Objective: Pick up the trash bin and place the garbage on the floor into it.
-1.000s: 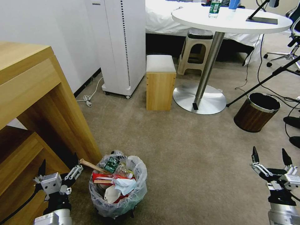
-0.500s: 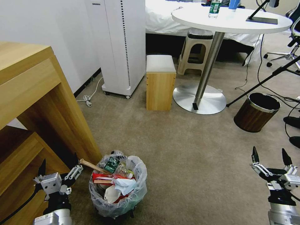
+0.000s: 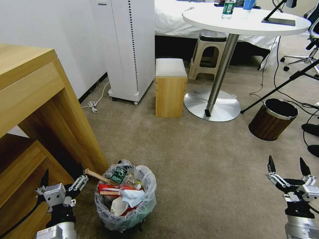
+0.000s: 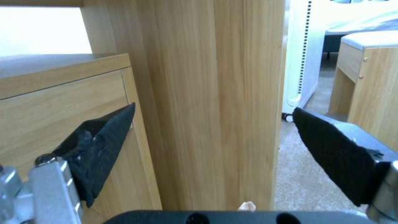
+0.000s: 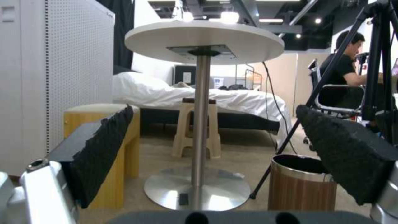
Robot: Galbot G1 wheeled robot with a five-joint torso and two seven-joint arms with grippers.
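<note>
The trash bin (image 3: 125, 199) stands on the floor (image 3: 199, 172) just right of the left gripper (image 3: 61, 179), heaped with garbage (image 3: 121, 192), a wooden stick (image 3: 99, 177) jutting toward that gripper. Both grippers are released and empty, the right gripper (image 3: 287, 166) well apart from the bin. Risk: the wooden desk (image 4: 207, 102) sits close ahead of the left gripper, so a careless swing could strike it, knock the stick, or topple the bin and spill it

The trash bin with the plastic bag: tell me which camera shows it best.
The head view: the trash bin stands whole on the floor, stuffed with garbage, beside the left tool. The wrist views face the wooden furniture and the round table instead.
</note>
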